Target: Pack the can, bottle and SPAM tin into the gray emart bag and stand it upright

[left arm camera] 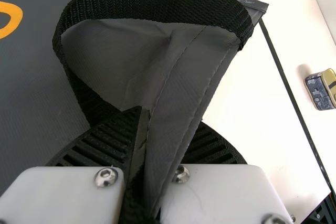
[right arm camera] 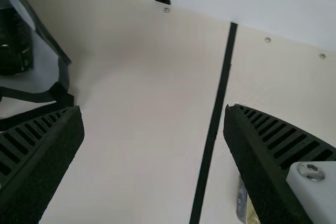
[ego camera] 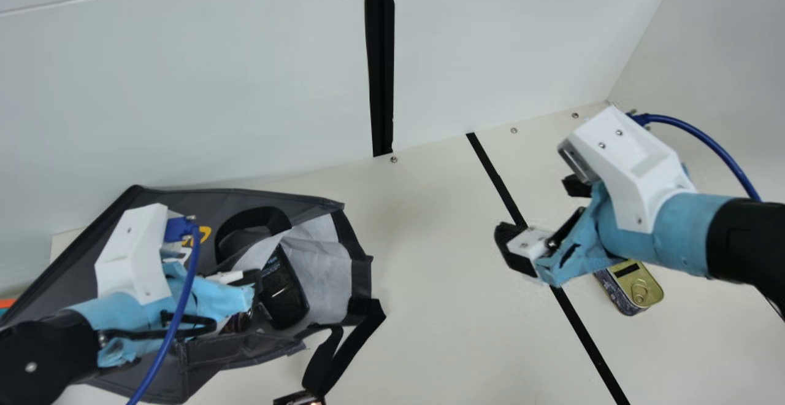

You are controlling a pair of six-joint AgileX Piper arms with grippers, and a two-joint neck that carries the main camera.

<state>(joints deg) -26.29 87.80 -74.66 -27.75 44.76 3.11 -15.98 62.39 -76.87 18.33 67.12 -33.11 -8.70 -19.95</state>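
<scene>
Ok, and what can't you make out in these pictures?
- Small dark thing beside the black container in the gray bag, main view: mostly behind the left arm's blue wrap.
- Object at the bottom, main view: cut off by the edge.
- Orange thing, main view: cut off by the left edge.
- Tin, right wrist view: mostly behind the right gripper, cut off below.

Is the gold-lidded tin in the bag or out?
Out: the tin sits on the table beyond the black strip, apart from the bag.
</scene>
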